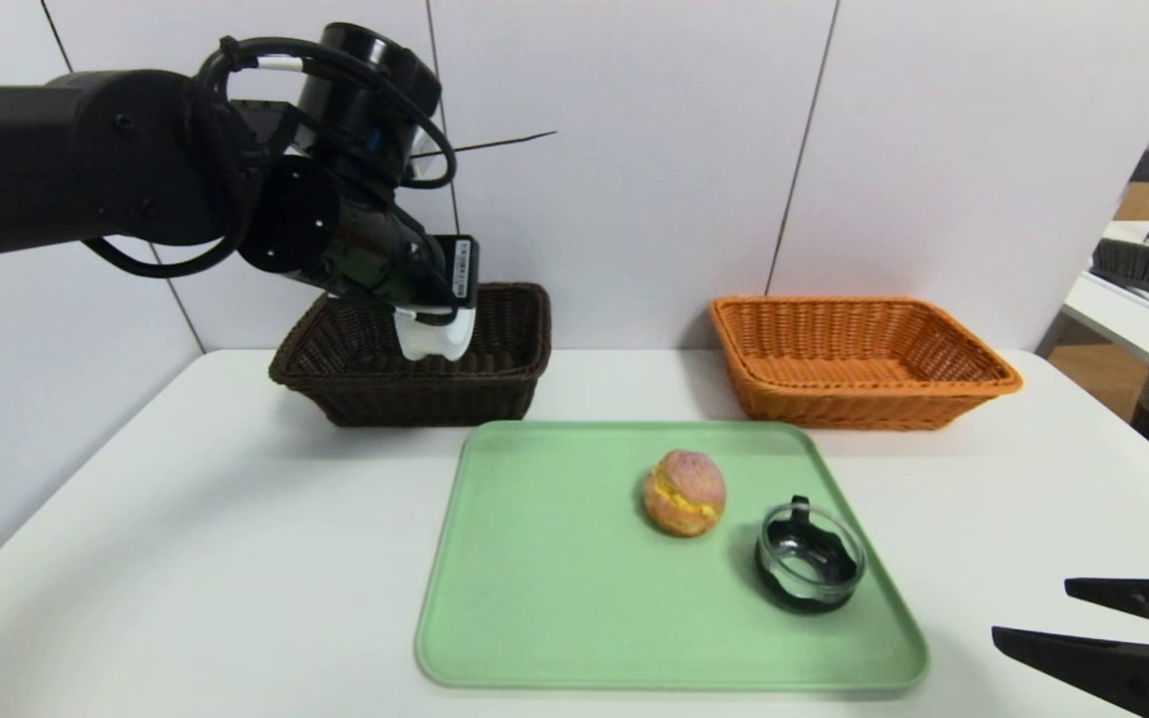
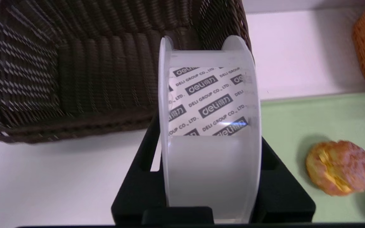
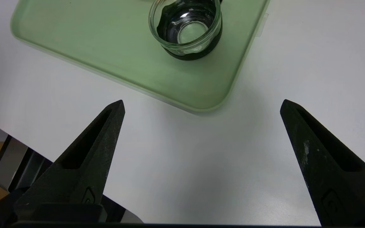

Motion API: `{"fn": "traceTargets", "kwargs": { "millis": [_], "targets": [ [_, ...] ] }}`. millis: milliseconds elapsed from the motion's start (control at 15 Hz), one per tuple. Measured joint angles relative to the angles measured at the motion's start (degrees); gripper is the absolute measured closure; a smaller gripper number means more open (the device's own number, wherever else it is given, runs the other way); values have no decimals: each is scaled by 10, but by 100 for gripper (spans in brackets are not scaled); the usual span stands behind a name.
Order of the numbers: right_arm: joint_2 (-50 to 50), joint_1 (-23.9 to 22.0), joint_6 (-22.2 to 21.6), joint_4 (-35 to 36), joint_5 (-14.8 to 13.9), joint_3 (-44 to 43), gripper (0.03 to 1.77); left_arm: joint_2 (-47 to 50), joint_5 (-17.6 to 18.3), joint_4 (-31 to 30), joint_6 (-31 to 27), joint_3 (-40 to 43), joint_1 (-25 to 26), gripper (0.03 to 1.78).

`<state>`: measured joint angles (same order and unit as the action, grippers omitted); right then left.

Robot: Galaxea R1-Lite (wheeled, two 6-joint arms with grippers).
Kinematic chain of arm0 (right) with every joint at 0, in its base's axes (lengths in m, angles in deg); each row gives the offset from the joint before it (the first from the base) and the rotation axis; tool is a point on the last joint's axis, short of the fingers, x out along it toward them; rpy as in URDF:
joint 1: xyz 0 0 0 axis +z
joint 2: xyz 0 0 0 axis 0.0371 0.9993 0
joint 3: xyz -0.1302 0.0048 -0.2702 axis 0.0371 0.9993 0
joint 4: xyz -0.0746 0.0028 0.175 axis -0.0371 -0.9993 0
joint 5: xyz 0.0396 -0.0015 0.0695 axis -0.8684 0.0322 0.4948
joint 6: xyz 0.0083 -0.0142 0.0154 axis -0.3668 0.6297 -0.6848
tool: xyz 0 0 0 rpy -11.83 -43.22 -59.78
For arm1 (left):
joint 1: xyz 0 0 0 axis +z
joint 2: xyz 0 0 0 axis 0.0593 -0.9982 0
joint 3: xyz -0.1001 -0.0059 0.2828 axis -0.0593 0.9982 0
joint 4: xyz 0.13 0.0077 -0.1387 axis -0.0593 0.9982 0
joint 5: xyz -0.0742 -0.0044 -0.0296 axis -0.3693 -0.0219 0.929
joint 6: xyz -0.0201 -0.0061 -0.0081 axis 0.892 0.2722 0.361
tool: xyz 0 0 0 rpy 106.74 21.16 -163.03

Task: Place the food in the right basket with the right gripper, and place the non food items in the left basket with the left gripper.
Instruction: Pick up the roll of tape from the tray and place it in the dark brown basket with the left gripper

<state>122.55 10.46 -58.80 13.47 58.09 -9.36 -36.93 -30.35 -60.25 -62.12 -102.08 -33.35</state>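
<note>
In the head view, the left tool reaches in from the left, gripping a white plastic tape spool [image 1: 437, 334] at the near side of the dark brown wicker basket [image 1: 415, 389]. The coming move turns on how the spool lies to that basket: the left arm is the nearer one, and the spool appears over the basket's opening, near its front rim. There is one spool, one dark basket, one orange wicker basket [image 1: 864, 407], one cream-filled bun [image 1: 685, 493] and one glass cup with a black holder [image 1: 810, 558]. Bun and cup rest on the single green tray [image 1: 674, 558], on the white worktop [image 1: 186, 558]; the bun lies nearer the orange basket than the dark one. The right tool [image 1: 1033, 610] waits beside the tray's near right corner, spread wide and holding nothing.

In the left wrist view, the left tool [image 2: 211, 164] has its fingers closed on the two sides of the spool, whose axis runs across the tool's reach. The spool partly overlaps the basket's rim, so a little more travel inward before release would probably be safer; let go here, it could catch the rim.

In the right wrist view, the right tool [image 3: 202, 106] stands open over bare worktop, with the cup ahead, beyond the tray's edge.
</note>
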Motion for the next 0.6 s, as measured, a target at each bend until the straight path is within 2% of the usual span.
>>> {"fn": "traceTargets", "kwargs": {
  "millis": [133,333,600],
  "targets": [
    [0,0,0,0,0,0,10,-21,17,-3,-39,-34,38,122],
    [0,-7,0,0,0,0,10,-63,48,-7,-58,-89,85,122],
    [-1,-9,0,-1,0,1,10,-120,51,-50,-78,-106,129,122]
  ]
}}
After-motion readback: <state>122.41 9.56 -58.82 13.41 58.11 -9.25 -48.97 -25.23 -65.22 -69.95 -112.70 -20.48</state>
